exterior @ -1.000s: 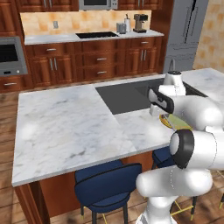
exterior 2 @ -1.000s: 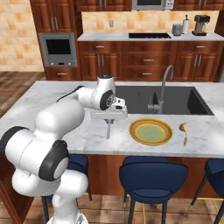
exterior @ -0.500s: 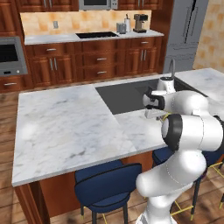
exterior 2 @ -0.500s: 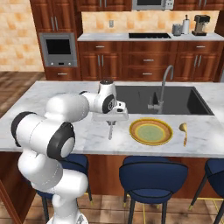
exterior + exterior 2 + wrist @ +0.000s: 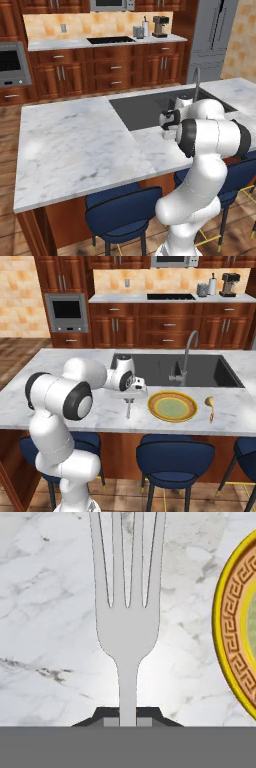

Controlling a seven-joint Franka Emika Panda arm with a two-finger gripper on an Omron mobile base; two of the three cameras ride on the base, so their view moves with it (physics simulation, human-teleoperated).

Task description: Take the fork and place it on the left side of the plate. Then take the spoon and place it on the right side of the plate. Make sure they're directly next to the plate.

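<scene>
Compared with a second ago, the white arm's gripper is sitting lower over the marble island counter (image 5: 60,363), carrying the fork (image 5: 128,406) closer to the surface. In the right base view, the gripper (image 5: 131,397) is pointing down over the counter, just left of the plate, with the fork hanging below it and its lower end reaching the marble or nearly so; contact is unclear. In the hand view, the fingers (image 5: 150,714) are clamping shut on the fork's thin handle, and the tines are pointing away over the marble, with the plate's patterned rim (image 5: 235,642) lying just beside it on the right, a narrow strip of counter showing between them. The round yellow-orange plate is resting flat near the counter's front edge, in front of the sink (image 5: 200,368). The yellow spoon (image 5: 210,405) is lying on the counter just right of the plate, apart from its rim.
</scene>
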